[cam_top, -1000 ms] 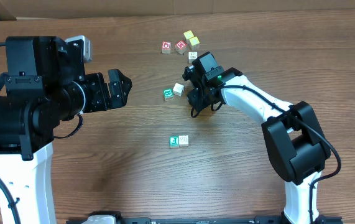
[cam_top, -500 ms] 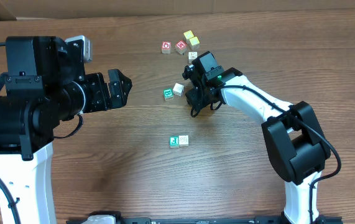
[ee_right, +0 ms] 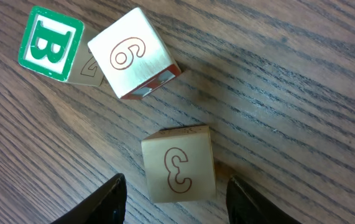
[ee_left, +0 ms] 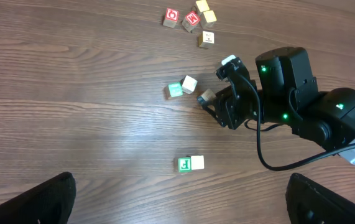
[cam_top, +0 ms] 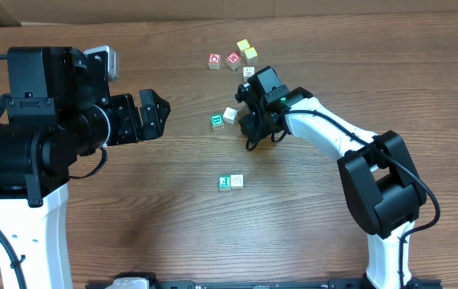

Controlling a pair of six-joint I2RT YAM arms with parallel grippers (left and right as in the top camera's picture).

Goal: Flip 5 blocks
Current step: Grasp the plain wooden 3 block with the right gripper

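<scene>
In the right wrist view a pale block with a "3" [ee_right: 178,164] lies on the wood between my right gripper's [ee_right: 176,183] fingers. There is a gap on each side, so the gripper is open and touches nothing. Just beyond lie a whitish "6" block [ee_right: 133,53] and a green "B" block [ee_right: 50,42]. From overhead the right gripper [cam_top: 250,122] sits beside that green [cam_top: 216,121] and whitish [cam_top: 229,115] pair. Another green and whitish pair [cam_top: 230,182] lies nearer the front. My left gripper [cam_top: 156,115] hangs open far to the left, holding nothing.
Two red-printed cubes [cam_top: 223,60] and two yellowish cubes [cam_top: 247,50] sit at the back, with one more pale cube [cam_top: 249,71] just behind the right gripper. The right arm [cam_top: 333,132] stretches in from the right. The wooden table [cam_top: 132,209] is bare at the front left.
</scene>
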